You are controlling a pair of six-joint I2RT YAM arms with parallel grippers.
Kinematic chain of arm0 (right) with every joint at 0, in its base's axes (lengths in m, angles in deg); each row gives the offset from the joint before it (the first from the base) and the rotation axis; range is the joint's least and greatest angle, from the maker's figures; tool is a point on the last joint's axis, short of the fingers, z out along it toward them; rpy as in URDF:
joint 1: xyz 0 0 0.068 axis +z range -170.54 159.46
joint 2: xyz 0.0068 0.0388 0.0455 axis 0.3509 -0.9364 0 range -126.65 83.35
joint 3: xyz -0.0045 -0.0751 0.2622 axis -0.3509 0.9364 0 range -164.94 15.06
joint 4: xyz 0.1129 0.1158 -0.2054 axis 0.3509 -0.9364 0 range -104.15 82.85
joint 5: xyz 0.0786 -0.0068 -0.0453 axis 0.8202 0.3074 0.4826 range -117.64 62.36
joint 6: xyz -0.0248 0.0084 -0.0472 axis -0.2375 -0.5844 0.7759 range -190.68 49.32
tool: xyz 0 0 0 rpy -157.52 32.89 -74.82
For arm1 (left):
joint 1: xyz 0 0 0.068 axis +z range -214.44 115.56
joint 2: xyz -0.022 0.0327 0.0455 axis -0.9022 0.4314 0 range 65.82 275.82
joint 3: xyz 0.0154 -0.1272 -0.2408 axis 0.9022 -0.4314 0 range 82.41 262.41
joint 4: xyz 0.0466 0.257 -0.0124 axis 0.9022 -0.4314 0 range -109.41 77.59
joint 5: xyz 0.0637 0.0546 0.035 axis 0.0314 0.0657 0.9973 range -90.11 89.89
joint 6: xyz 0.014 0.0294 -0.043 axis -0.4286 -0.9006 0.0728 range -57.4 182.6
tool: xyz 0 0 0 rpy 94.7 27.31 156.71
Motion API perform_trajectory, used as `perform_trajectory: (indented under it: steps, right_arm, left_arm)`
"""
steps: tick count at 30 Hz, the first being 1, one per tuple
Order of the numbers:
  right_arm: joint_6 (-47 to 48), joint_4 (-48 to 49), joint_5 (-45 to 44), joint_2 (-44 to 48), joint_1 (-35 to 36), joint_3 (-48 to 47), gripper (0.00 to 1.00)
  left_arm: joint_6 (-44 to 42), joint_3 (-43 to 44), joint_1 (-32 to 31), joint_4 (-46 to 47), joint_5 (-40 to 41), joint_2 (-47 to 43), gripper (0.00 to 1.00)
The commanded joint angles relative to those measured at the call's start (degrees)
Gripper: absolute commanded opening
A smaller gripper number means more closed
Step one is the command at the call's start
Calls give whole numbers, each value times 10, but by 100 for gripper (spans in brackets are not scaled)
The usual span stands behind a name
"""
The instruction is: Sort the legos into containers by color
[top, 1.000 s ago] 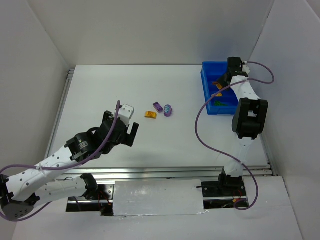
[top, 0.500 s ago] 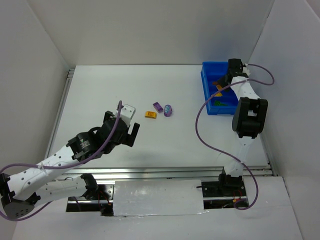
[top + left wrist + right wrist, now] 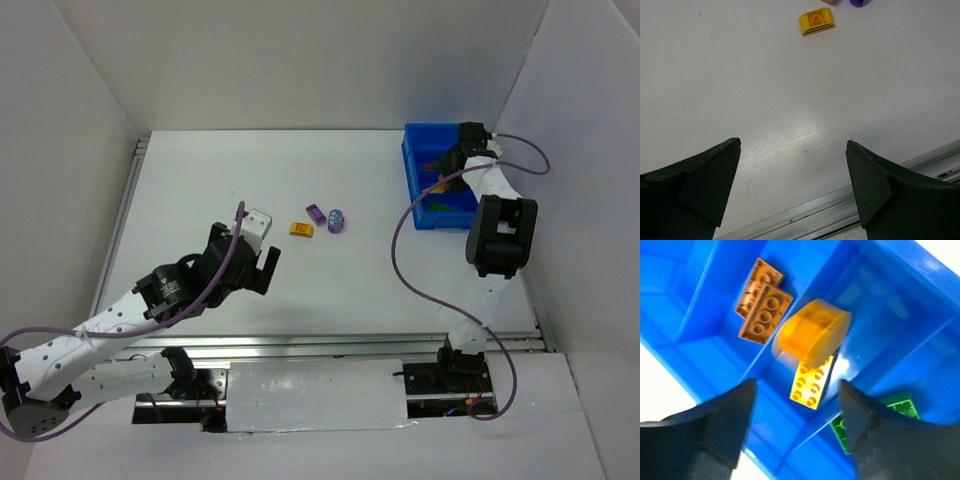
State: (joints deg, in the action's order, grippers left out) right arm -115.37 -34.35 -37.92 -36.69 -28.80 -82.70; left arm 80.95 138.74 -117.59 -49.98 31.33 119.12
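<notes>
Reaching to the far corner of the white table [image 3: 200, 180], the right arm holds the right gripper [image 3: 797, 405] over the bright blue plastic tray [image 3: 920, 270], jaws spread wide and gripping nothing. A blurred, rounded orange plastic brick [image 3: 812, 337] shows between them, over a flat yellow studded brick [image 3: 811, 382]; brown plates [image 3: 762, 302] lie in the neighbouring compartment. The left arm stretches high above the table, its left gripper [image 3: 792, 150] wide open and empty, short of a small yellow-orange brick [image 3: 817, 22].

Left fingers [image 3: 690, 185] spread wide, right arm [image 3: 497, 235] outstretched, right fingers [image 3: 705, 425] apart
</notes>
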Motion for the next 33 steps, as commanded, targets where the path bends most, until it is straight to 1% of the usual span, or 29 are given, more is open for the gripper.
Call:
perform_trajectory:
  steps: [1, 6, 9, 11, 12, 13, 14, 15, 16, 18, 19, 20, 21, 22, 24, 25, 26, 27, 28, 29, 30, 31, 33]
  right_arm:
    - [7, 13, -16, 54, -3, -20, 80]
    - [14, -3, -11, 71, -3, -27, 83]
    - [19, 19, 15, 120, -1, 15, 86]
    - [26, 42, 54, 175, 2, 67, 87]
    - [28, 51, 67, 197, 3, 90, 89]
    - [31, 63, 81, 246, 6, 139, 91]
    - [33, 74, 94, 273, 9, 165, 93]
    - [35, 99, 127, 302, 16, 194, 100]
    - [35, 109, 145, 355, 20, 244, 100]
    - [34, 128, 190, 402, 36, 307, 100]
    - [30, 131, 201, 444, 42, 327, 100]
    - [29, 146, 219, 462, 45, 345, 100]
    - [27, 151, 255, 480, 45, 378, 100]
    - [26, 151, 269, 509, 46, 391, 100]
    - [20, 157, 300, 537, 46, 430, 100]
    - [18, 163, 333, 562, 46, 443, 100]
    - [14, 168, 345, 572, 47, 453, 100]
    - [11, 169, 354, 591, 52, 469, 100]
    - [12, 162, 372, 599, 53, 471, 100]
    - [14, 156, 375, 605, 54, 474, 100]
    - [14, 151, 380, 619, 57, 474, 100]
    - [16, 142, 387, 627, 58, 474, 100]
    - [19, 140, 393, 646, 61, 475, 100]
  left_arm:
    - [4, 5, -1, -1, 0, 1, 100]
    - [15, 6, 0, -4, 20, -2, 100]
    - [33, 10, 8, 1, 22, -5, 100]
    - [53, 19, 25, 10, 20, 1, 100]
    - [82, 22, 33, 13, 19, 5, 100]
    - [98, 23, 49, 20, 20, 16, 100]
    - [116, 16, 54, 31, 22, 23, 99]
    - [141, 8, 60, 67, 21, 33, 100]
    - [149, 3, 77, 85, 13, 58, 100]
    - [162, 1, 99, 127, -29, 100, 99]
    - [159, 10, 120, 142, -50, 145, 100]
    - [154, 15, 125, 155, -48, 168, 99]
    - [137, 21, 130, 183, -44, 190, 99]
    - [127, 36, 139, 196, -41, 230, 100]
    - [97, 61, 153, 216, -80, 271, 100]
    - [93, 74, 163, 224, -88, 312, 100]
    - [96, 106, 167, 224, -92, 333, 99]
    - [99, 124, 177, 223, -105, 376, 99]
    - [103, 164, 182, 209, -110, 400, 100]
    - [112, 183, 185, 202, -117, 422, 99]
    - [114, 201, 190, 198, -122, 464, 100]
    - [115, 233, 190, 191, -125, 485, 99]
    - [114, 260, 193, 190, -140, 540, 99]
